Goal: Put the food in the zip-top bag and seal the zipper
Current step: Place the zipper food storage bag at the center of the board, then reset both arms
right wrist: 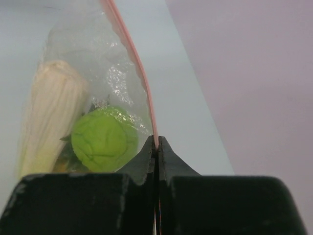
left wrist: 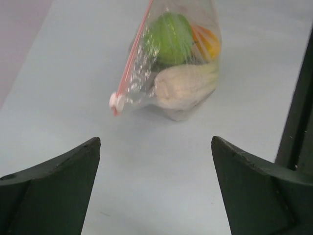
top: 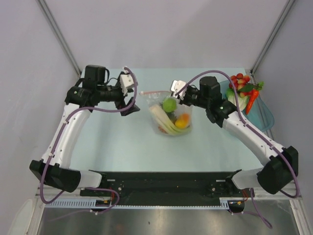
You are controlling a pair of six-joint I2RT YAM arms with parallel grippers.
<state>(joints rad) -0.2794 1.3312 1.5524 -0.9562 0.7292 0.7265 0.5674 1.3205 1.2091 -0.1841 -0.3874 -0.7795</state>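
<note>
The clear zip-top bag (top: 157, 102) hangs upright at the table's middle, holding food: a green ball (top: 169, 105), an orange (top: 182, 121) and pale green stalks (top: 163, 120). My right gripper (top: 174, 90) is shut on the right end of the pink-red zipper (top: 155, 91). In the right wrist view its gripper (right wrist: 156, 142) pinches the zipper (right wrist: 137, 66) beside the green ball (right wrist: 103, 140). My left gripper (top: 128, 105) stands open just left of the bag, touching nothing. The left wrist view shows this gripper (left wrist: 155, 142) wide apart, the bag (left wrist: 146, 73) and the zipper's white end tab (left wrist: 116, 101) ahead of it.
A teal bowl (top: 264, 115) at the table's right edge holds more food: strawberries (top: 239, 80) and a carrot (top: 251, 100). Grey walls close in the back and both sides. The arms' black base rail (top: 161, 183) runs along the near edge.
</note>
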